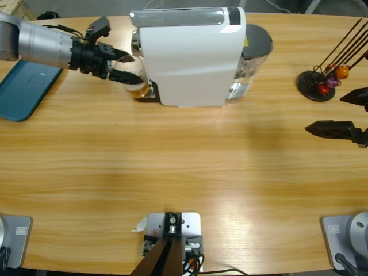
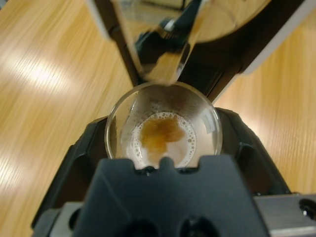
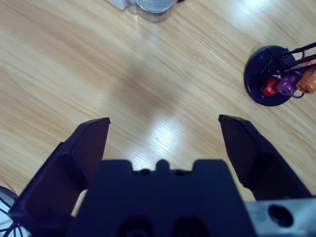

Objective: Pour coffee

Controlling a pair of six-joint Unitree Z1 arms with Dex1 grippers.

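1. the left gripper [image 1: 122,68] is holding its jaws closed round the small clear tumbler [image 1: 136,85], which is being moved off the coffee machine's drip stand; if the jaws are squeezing unevenly, the smooth glass could be slipping or twisting out.
2. the coffee [image 2: 160,134] is lying shallow and foamy in the tumbler's bottom, right under the machine's spout [image 2: 163,54]; a lift straight up is risking a knock against that spout.
3. a jerky pull sideways could be tipping the glass and sloshing coffee onto the table [image 1: 190,167].
4. the right gripper [image 1: 345,112] is hanging wide open and empty by the capsule stand [image 1: 319,83], well apart from the machine; a careless swing there could be clipping the stand.
5. no receiving cup is showing anywhere, so where the pour is heading cannot be told; the blue tray [image 1: 26,89] is lying beside the left arm.
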